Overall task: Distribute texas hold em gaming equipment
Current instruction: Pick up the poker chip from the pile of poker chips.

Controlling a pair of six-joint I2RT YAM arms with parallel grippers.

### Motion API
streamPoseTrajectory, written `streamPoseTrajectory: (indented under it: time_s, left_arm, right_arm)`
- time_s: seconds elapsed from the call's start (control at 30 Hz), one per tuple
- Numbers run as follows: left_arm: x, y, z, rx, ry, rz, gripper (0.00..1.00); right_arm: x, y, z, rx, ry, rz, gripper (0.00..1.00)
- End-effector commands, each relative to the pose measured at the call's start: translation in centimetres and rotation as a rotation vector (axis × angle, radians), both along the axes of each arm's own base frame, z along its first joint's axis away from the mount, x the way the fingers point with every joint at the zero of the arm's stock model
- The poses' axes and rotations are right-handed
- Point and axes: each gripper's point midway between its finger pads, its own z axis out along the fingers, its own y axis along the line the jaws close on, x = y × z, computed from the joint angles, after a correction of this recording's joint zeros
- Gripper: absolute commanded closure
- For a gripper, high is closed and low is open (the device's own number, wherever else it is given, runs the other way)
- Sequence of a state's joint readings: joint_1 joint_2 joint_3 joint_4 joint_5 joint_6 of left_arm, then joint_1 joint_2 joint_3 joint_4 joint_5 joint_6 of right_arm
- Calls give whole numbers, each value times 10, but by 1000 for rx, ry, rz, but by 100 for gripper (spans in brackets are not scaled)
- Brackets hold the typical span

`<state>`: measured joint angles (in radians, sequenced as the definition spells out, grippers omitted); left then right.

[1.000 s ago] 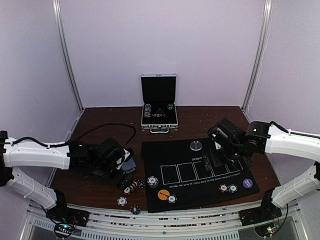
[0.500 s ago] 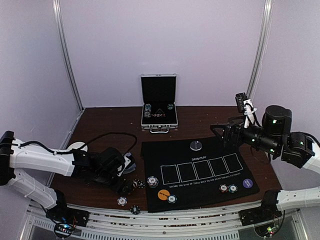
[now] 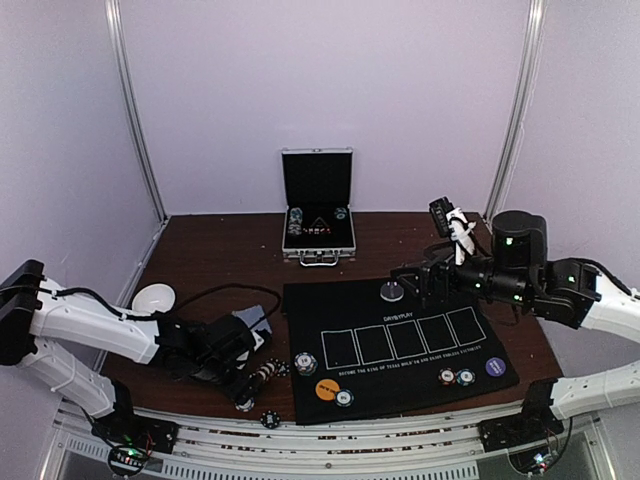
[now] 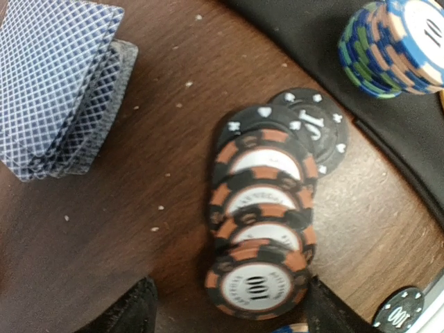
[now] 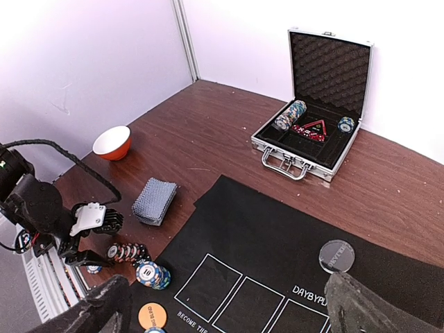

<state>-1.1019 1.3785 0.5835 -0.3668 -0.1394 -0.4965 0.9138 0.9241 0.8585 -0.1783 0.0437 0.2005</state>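
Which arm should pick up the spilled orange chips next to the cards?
Left. The left tool hangs open right over the orange chips, a finger on each side. The right tool is raised above the black mat, far from them.

Dark wood bench (image 3: 200, 250). Spread over the near right part, a black mat (image 3: 330, 310). At the far edge, centre, an open silver case (image 3: 317, 180). By the left edge, a bowl (image 3: 153, 297). Toward the near-left corner, a card deck (image 4: 55, 83), beside it a toppled row of chips (image 4: 260, 222); at the near edge, a lone chip (image 3: 270, 419).

Fanned orange-black chips (image 4: 260, 229) near cards (image 4: 59, 83)
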Motion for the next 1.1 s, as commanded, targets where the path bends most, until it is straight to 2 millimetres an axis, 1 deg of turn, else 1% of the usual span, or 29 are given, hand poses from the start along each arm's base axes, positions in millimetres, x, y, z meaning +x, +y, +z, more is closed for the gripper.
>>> streamPoseTrajectory:
  time_s: [0.0,0.17,0.23,0.37,0.5,0.6,0.67,0.87,1.0,1.07]
  left_arm:
    - [-1,-8,-2,42,-64,-10,28]
    - [-7,-7,-16,60,-32,-15,41]
    - [-8,-8,-17,62,-25,-19,49]
    - [-5,-9,-13,70,-40,-11,65]
    - [-2,-13,-4,64,-50,-13,81]
    - [0,-9,2,80,-59,7,94]
    - [-1,-10,7,82,-48,11,100]
    - [-2,-11,28,64,-38,25,100]
    - [-1,-13,49,62,-40,27,100]
    - [2,-14,61,77,-52,28,100]
  right_arm:
    - [-3,2,13,22,-21,29,0]
    - [-4,-4,13,19,-23,12,0]
    - [-5,-6,14,28,-27,7,0]
    - [-5,-11,17,39,-40,-10,0]
    - [-7,-11,18,51,-36,-8,0]
    - [-6,-11,19,47,-35,-9,0]
    - [-6,-11,21,54,-31,-10,0]
    - [-7,-10,22,57,-27,-5,0]
    - [-7,-10,22,59,-11,-13,0]
    - [-3,-15,20,45,-2,-46,0]
